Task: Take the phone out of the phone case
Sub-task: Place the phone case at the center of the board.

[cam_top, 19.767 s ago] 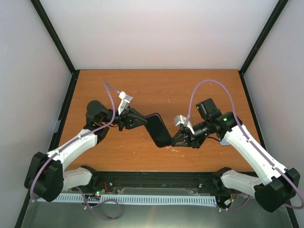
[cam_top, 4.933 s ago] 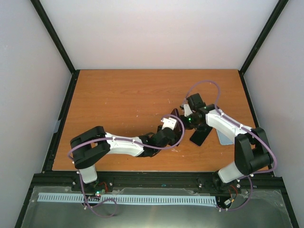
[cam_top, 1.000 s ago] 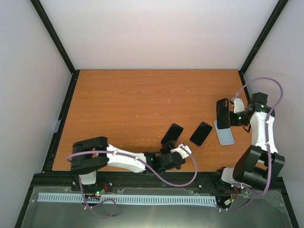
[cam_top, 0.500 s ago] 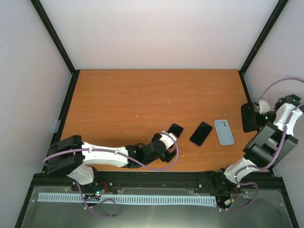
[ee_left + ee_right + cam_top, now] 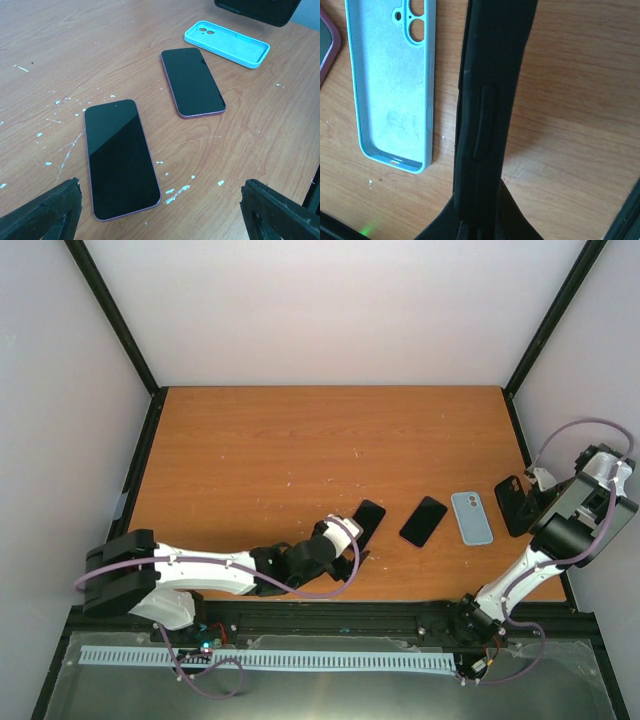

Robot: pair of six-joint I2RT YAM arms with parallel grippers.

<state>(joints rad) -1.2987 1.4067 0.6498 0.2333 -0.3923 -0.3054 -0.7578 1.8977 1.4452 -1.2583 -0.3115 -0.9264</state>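
- the left claw (image 5: 160, 215) hung low over the table (image 5: 260, 135), jaws spread wide with nothing between them.
- a phone (image 5: 121, 157) lay screen up just ahead of it, freed of any case.
- a second phone (image 5: 192, 82) lay further ahead and to the right.
- a light blue case (image 5: 227, 43) lay empty beyond that.
- the right claw (image 5: 480, 220) was clamped on the black phone case (image 5: 490, 115), held on edge, with the light blue case just to its left.

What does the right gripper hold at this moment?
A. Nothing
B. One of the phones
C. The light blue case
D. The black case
D: the right gripper is shut on the black case, which it holds edge-on, while the light blue case lies empty on the table.
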